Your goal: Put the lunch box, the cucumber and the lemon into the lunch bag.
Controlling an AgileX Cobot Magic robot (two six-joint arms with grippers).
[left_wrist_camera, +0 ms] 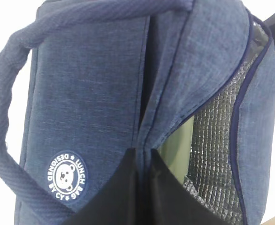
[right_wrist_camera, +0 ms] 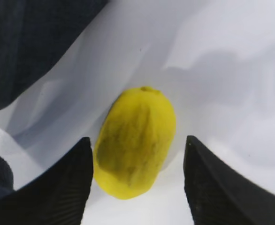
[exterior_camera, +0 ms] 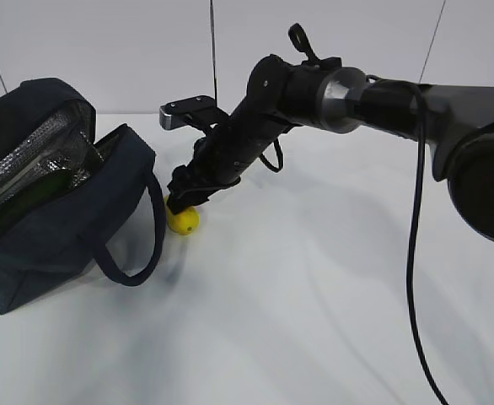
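Step in hand: I judge this to be the lemon pick, with my right gripper (right_wrist_camera: 135, 187) down over the lemon (right_wrist_camera: 136, 140) on the white table (exterior_camera: 314, 295).
Right tool: jaws stand wide apart, one finger in the lower left of the right wrist frame and one in the lower right, with the fruit between them. I see a gap on the right side; the left finger looks just beside the skin, and I cannot tell if it touches. Nothing is gripped yet.
Lemon: it lies on the table left of centre in the exterior frame, just beside the near wall of the lunch bag (exterior_camera: 53, 228) and close to a handle loop (exterior_camera: 142, 253).
Left tool: my left gripper (left_wrist_camera: 142, 187) is closed at the bottom centre of the left wrist frame, its dark fingers pressed together at the bag's fabric edge. I read that as pinching the flap to hold the mouth open.
Bag: open at the left of the exterior frame, silvery lining showing. Something pale green sits inside in the left wrist frame, probably the cucumber.
Doing it well: I'd shift slightly so the lemon sits centred, then close slowly, because the round skin may squirt out.
Watch: the handle loop could snag on the lift.
Cucumber: a dark green shape inside the bag in the exterior frame; I can't be sure.
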